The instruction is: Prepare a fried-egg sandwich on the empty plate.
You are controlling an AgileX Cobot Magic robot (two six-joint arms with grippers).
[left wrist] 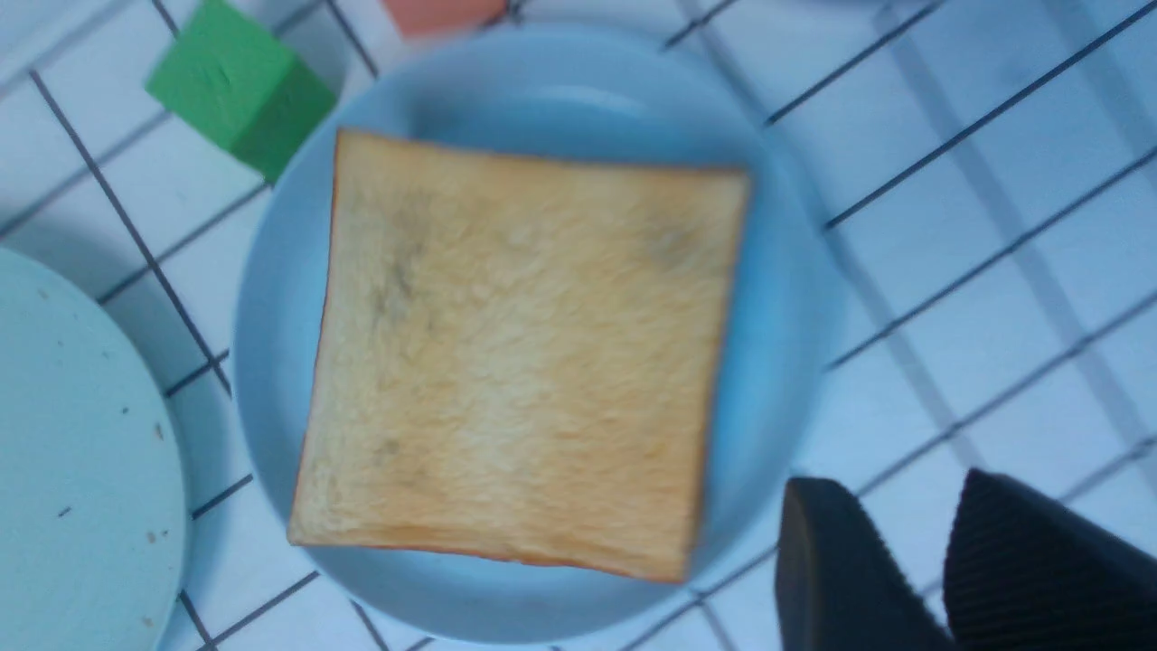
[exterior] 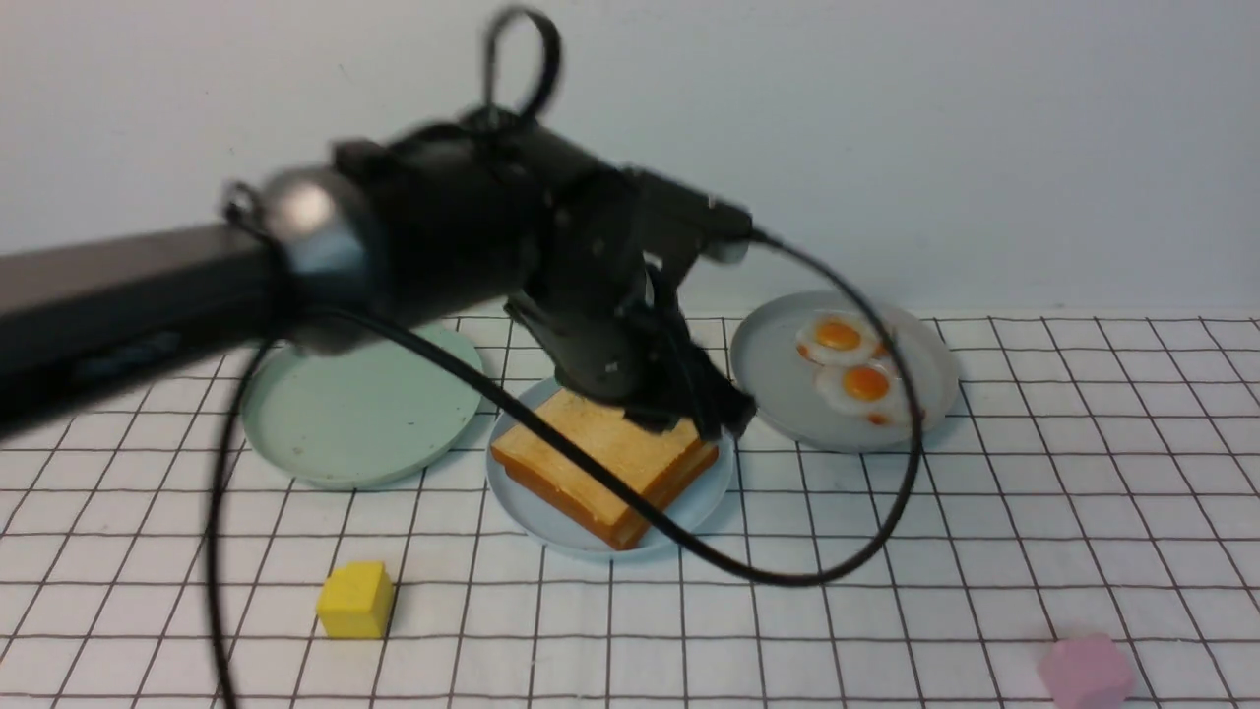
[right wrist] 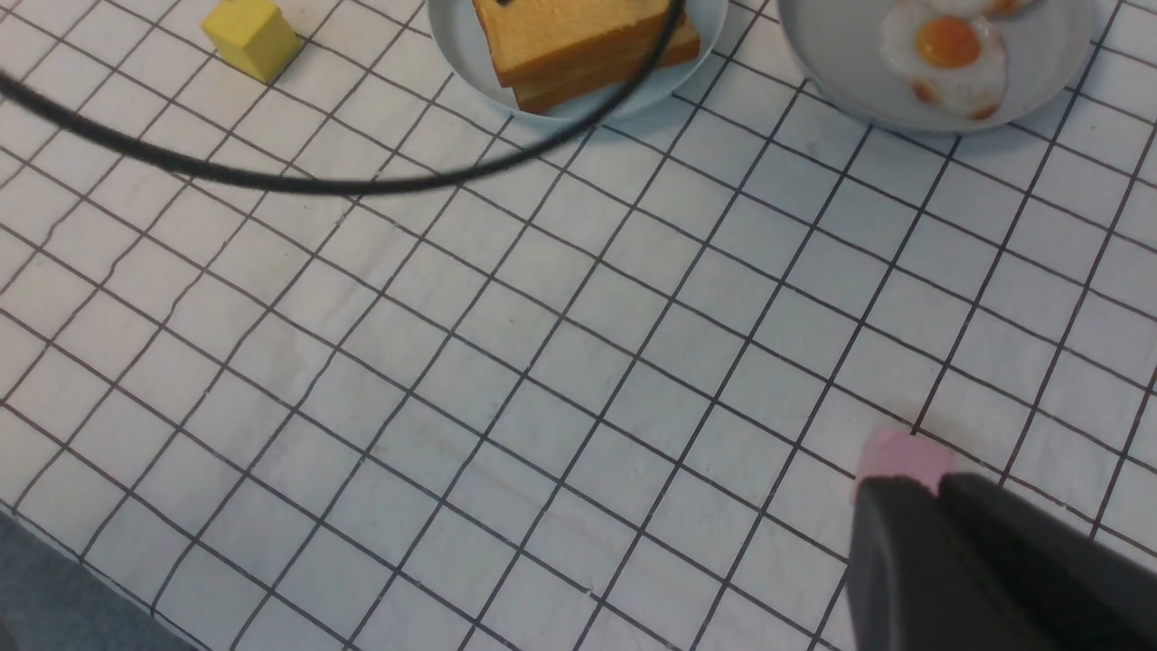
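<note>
Two toast slices [exterior: 610, 448] lie stacked on the blue plate [exterior: 527, 512] in the front view, between the green plate [exterior: 359, 409] and the grey plate [exterior: 768, 364], which bears two eggs [exterior: 866, 382]. The left pincer [exterior: 699, 423] hangs over the toast.

Left wrist view: that pincer's tips stand apart, nothing between them.

Right wrist view: the right pincer [right wrist: 935, 488] is near the pink block [right wrist: 899, 461]; whether it is parted I cannot tell.
</note>
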